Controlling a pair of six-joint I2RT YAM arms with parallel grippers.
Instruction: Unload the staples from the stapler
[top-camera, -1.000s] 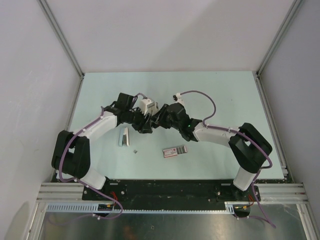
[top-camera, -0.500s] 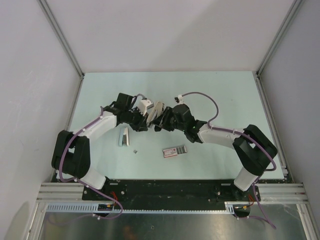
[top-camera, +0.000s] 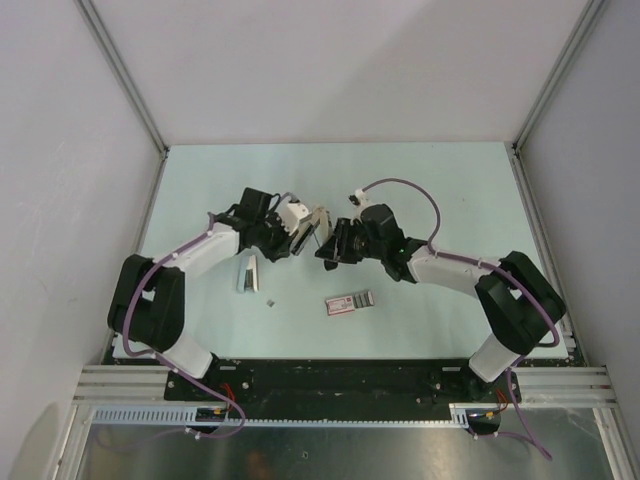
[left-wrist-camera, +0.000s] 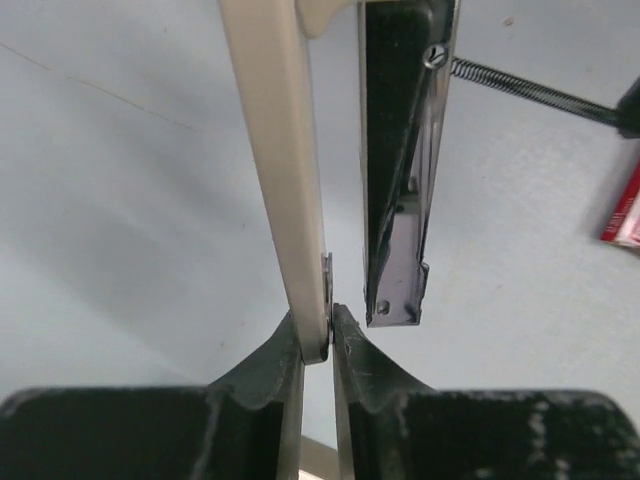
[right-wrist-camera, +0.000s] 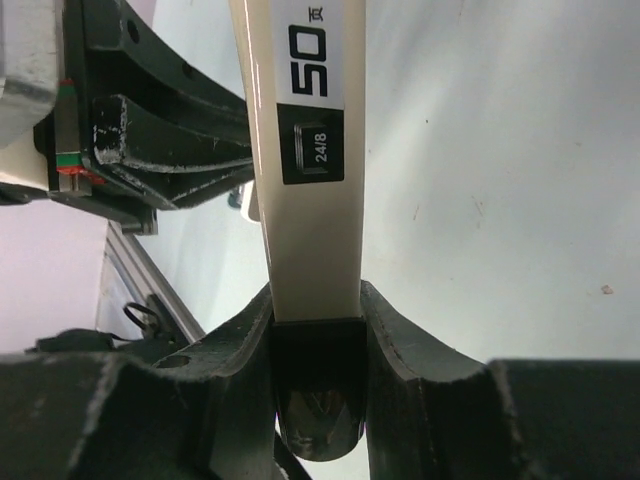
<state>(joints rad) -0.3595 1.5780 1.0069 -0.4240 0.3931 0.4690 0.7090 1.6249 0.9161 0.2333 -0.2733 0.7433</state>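
Note:
The stapler (top-camera: 316, 228) hangs above the table between both arms, swung open. My left gripper (left-wrist-camera: 320, 338) is shut on the tip of its beige arm (left-wrist-camera: 275, 150). The black metal magazine (left-wrist-camera: 400, 170) stands apart beside that arm, with a stretched spring (left-wrist-camera: 530, 90) behind it. My right gripper (right-wrist-camera: 318, 325) is shut on the stapler's black front end (right-wrist-camera: 318, 380), below the beige body (right-wrist-camera: 300, 150) marked 50 and 24/8. From above, the left gripper (top-camera: 303, 234) and right gripper (top-camera: 335, 243) nearly face each other. Another, smaller stapler lies on the table below the left forearm, with a tiny fragment (top-camera: 270, 301) nearby.
A flat pink-and-grey box (top-camera: 350, 301) lies on the table in front of the grippers; its corner (left-wrist-camera: 625, 210) shows in the left wrist view. Grey walls close in the table on three sides, and the arm bases stand at the near edge.
My left gripper has closed onto the tip of the stapler's beige arm. The right gripper has drawn slightly to the right with the front end, and the stapler now shows spread open.

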